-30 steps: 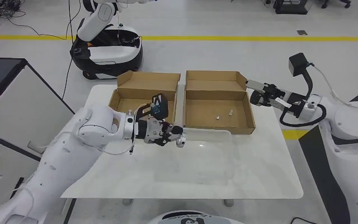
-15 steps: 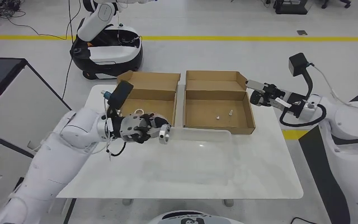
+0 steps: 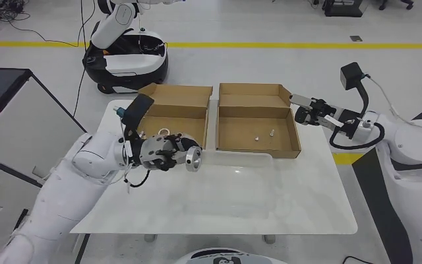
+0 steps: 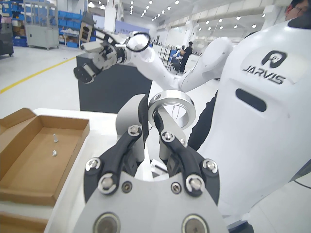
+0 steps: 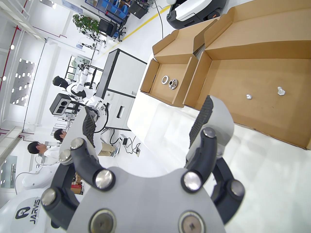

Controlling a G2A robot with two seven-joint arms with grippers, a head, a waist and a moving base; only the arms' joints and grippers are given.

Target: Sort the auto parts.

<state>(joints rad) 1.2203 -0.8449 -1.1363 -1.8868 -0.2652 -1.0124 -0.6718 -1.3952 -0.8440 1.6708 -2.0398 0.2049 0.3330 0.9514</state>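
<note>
- Rolling over at the wrist, the left gripper point(image 4: 150, 115) has drawn back a touch toward the left box point(image 3: 182, 125), while the right arm hasn't budged.
- Its fingers point(image 4: 143, 112) are clamped on the metal ring point(image 4: 173, 97), one pad outside the band and one inside the bore. That looks like a sound pinch for a smooth round part.
- That ring hangs in the air just beside the left box's near corner, above the desk point(image 3: 264, 198).
- Inside that box already lie a flat ring point(image 5: 165, 79) and a flange point(image 5: 173, 82), so I'd say this one belongs with them.
- Two small bolts point(image 5: 248, 96) sit apart in the right box point(image 3: 254, 125).
- Beyond that box's far corner, the right gripper point(image 5: 148, 107) hovers with fingers spread wide and empty, likely parked out of the way.
</note>
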